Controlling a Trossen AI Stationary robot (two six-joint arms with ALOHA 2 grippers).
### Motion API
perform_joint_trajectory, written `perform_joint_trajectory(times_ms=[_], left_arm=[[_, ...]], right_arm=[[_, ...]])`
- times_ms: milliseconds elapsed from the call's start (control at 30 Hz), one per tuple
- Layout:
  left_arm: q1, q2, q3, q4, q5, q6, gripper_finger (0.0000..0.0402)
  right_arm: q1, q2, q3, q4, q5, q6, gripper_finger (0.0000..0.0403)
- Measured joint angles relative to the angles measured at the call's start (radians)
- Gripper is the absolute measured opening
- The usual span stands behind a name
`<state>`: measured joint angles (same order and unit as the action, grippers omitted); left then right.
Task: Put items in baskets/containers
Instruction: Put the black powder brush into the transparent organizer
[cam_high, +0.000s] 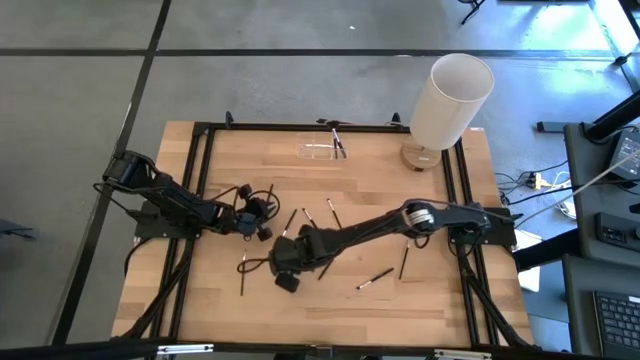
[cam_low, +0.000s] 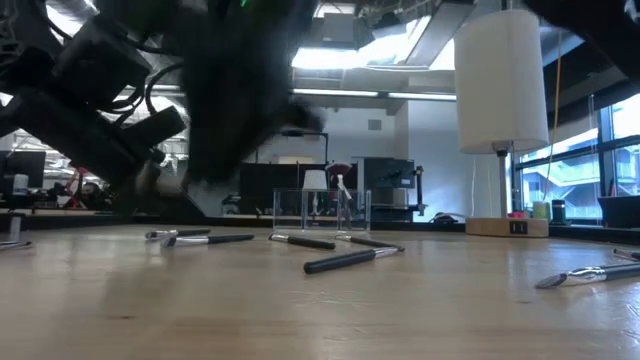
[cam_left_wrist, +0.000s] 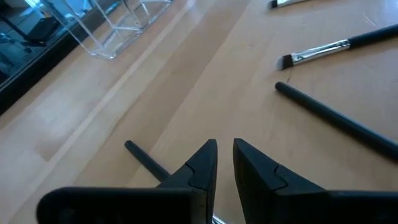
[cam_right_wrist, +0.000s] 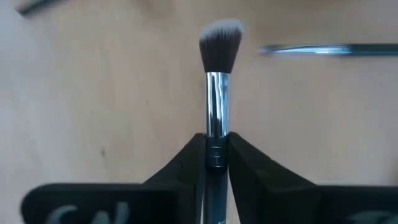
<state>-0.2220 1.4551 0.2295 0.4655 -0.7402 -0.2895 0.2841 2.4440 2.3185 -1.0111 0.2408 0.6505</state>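
Thin dark-handled makeup brushes (cam_high: 375, 278) lie scattered flat on the wooden table, and others show in the low view (cam_low: 350, 260). The clear holder (cam_high: 322, 150) stands near the far edge (cam_low: 320, 210) with a brush (cam_high: 338, 143) leaning in it. My right gripper (cam_high: 285, 268) reaches to the table's middle, shut on a pale-tipped brush (cam_right_wrist: 219, 37). My left gripper (cam_high: 262, 228) hovers just left of it. Its fingers (cam_left_wrist: 225, 149) stand a narrow gap apart over a dark handle (cam_left_wrist: 140, 155) on the wood. I cannot tell whether they touch that handle. My right gripper pinches the brush between its two fingers (cam_right_wrist: 186, 162). They close on the dark handle's upper end (cam_right_wrist: 216, 155), just behind the silvery ferrule (cam_right_wrist: 217, 106). The brush lies along the fingers, and its ferrule and bristles stick out past the fingertips. It is lifted clear.
A tall white cylinder on a tan base (cam_high: 450, 100) stands at the far right corner. Black rails (cam_high: 200, 180) run along the table's left, right and far sides. More brushes lie right of centre (cam_high: 404, 262) and near the left front (cam_high: 242, 275). Bare wood shows along the near edge.
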Motion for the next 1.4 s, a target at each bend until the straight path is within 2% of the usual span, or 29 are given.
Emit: perform_joint_trajectory(times_ms=[333, 467, 567, 700, 800, 933, 1100, 1200, 1267, 1333, 1400], left_arm=[[0.000, 0.000, 0.000, 0.000, 0.042, -0.015, 0.0049], [0.000, 0.000, 0.000, 0.001, 0.043, -0.027, 0.0049], [0.000, 0.000, 0.000, 0.001, 0.048, -0.030, 0.0049], [0.000, 0.000, 0.000, -0.004, 0.077, -0.040, 0.0049], [0.000, 0.000, 0.000, -0.025, 0.103, -0.067, 0.0049], [-0.003, 0.000, 0.000, -0.082, 0.114, -0.108, 0.0049], [-0.025, -0.001, 0.001, -0.118, 0.095, -0.144, 0.0049], [-0.041, -0.001, 0.001, -0.123, 0.085, -0.144, 0.0049], [-0.052, -0.001, 0.000, -0.126, 0.074, -0.144, 0.0049], [-0.062, -0.001, 0.000, -0.128, 0.069, -0.146, 0.0049], [-0.076, -0.001, 0.000, -0.128, 0.068, -0.156, 0.0049]], right_arm=[[-0.020, -0.149, 0.005, -0.412, 0.544, 0.213, 0.0060], [-0.090, -0.162, 0.003, -0.504, 0.626, 0.253, 0.0062], [-0.156, -0.164, 0.002, -0.497, 0.642, 0.195, 0.0066], [-0.256, -0.167, 0.003, -0.470, 0.633, 0.093, 0.0067], [-0.337, -0.167, -0.008, -0.405, 0.577, 0.020, 0.0068], [-0.413, -0.167, -0.008, -0.221, 0.410, -0.129, 0.0068], [-0.443, -0.167, -0.009, 0.057, 0.213, -0.284, 0.0069], [-0.447, -0.167, -0.009, 0.133, 0.172, -0.322, 0.0069], [-0.442, -0.167, -0.021, 0.164, 0.181, -0.361, 0.0069], [-0.434, -0.170, -0.075, 0.224, 0.216, -0.390, 0.0069], [-0.432, -0.171, -0.135, 0.272, 0.193, -0.402, 0.0069]])
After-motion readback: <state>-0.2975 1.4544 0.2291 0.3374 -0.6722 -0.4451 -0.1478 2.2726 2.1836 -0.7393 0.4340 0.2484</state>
